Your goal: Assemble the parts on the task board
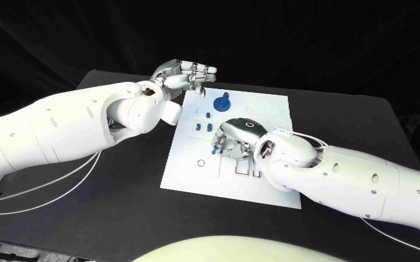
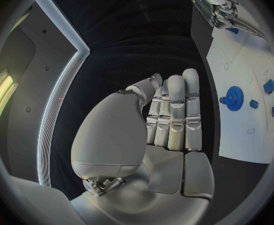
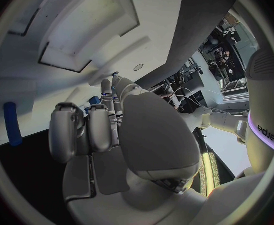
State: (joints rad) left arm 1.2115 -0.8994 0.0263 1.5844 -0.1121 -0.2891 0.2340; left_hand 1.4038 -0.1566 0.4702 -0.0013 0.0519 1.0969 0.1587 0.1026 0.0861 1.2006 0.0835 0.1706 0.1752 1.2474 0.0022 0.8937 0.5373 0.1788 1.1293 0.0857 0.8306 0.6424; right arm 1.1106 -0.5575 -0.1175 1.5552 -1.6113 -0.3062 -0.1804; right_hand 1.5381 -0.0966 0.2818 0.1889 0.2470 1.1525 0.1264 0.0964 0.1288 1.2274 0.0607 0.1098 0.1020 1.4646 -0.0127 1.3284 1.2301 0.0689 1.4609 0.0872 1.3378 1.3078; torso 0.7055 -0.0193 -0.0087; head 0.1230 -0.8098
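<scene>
My left hand [image 1: 186,73] hovers off the far left corner of the task board [image 1: 271,107], over the black table [image 1: 105,207]. Fingers straight and pressed side by side, thumb alongside, nothing in it; the left wrist view [image 2: 168,120] confirms an empty, flat hand.

My right hand [image 1: 235,136] is down on the middle of the board, palm over the surface, fingers curled toward it. A small blue part [image 1: 213,150] sits at the fingertips [image 1: 219,147]; whether I am pinching it or only touching it, I cannot tell. Right wrist view: fingers [image 3: 89,127] bent down over the white plate, with a blue piece just past them [image 3: 94,100] and the blue gear [image 3: 10,123], seen edge-on, off to one side.

Blue gear [image 1: 222,102] stands on the board near its far edge (well clear of both hands). Two small blue blocks [image 1: 205,127] lie just left of my right hand.
</scene>
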